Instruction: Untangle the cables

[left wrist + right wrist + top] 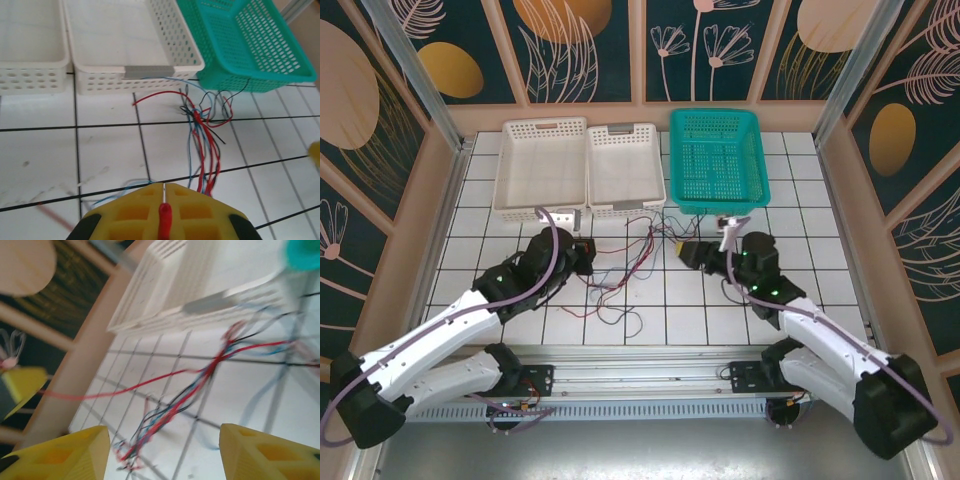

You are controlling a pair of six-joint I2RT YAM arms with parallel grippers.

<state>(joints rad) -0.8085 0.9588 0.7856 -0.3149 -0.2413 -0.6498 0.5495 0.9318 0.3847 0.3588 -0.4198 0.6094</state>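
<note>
- The left pincer (164, 187) is clenched on a single red cable (164, 217), which comes up between its yellow fingers (127, 212). From above, this pincer sits at 9 o'clock of the tangle.
- The right pincer (162, 452) is released, its fingers wide apart with nothing between them. It faces the tangle from 3 o'clock.
- The cables (632, 255), thin red, black and blue strands, lie on the white tiled counter (820, 270) between the two pincers. They cross in a tight bundle, and loose ends fan toward 12 o'clock.
- At 12 o'clock stand two white baskets (542, 207) and a teal basket (720, 203); several cable ends lie just in front of them.
- The strands look light, limp and very thin, so they will probably trail rather than keep a shape. A pull on one may drag the whole bundle or tighten the crossing.
- The safest hold is likely close to a free end, or just beside the crossing. It should be pinched squarely, since such fine wire could slip from the fingertips.
</note>
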